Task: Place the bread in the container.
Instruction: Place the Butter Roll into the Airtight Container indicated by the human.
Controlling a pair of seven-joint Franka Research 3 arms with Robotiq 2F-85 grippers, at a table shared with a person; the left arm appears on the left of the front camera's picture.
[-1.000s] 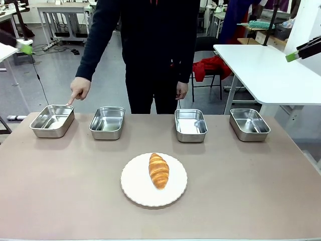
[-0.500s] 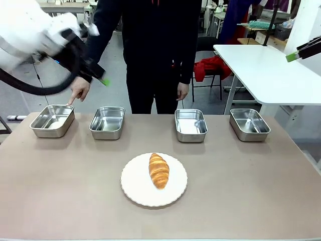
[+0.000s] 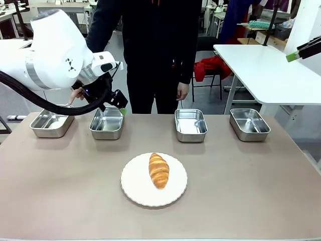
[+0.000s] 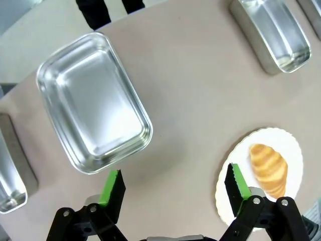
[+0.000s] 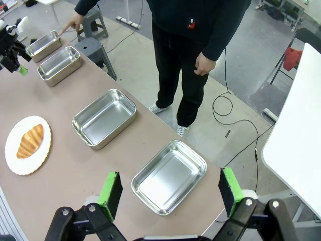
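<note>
The bread, a golden-brown croissant point(image 3: 158, 170), lies on a round white plate point(image 3: 133, 186) at the table's middle. Four steel pans stand in a row along the far edge. A person's hand point(image 5: 75, 21) points a finger at the far-left container point(image 3: 50, 124). My left gripper point(image 3: 119, 104) hangs open and holding nothing above the second pan from the left point(image 3: 107, 123). In the left wrist view that pan point(image 4: 95, 100) lies ahead of the open left gripper point(image 4: 174, 188), with the croissant point(image 4: 269, 168) at lower right. My right gripper point(image 5: 169, 193) is open, high off the table's right end.
Two more pans point(image 3: 190, 124) point(image 3: 249, 124) stand right of the middle. The person stands close behind the far edge, the other hand point(image 3: 182, 90) hanging down. A white side table point(image 3: 271, 75) is at the right. Bare tabletop surrounds the plate.
My left arm has swung in from the left and come down over the second pan, now partly covering the person's pointing hand. The croissant, the pans and the right gripper have not moved.
</note>
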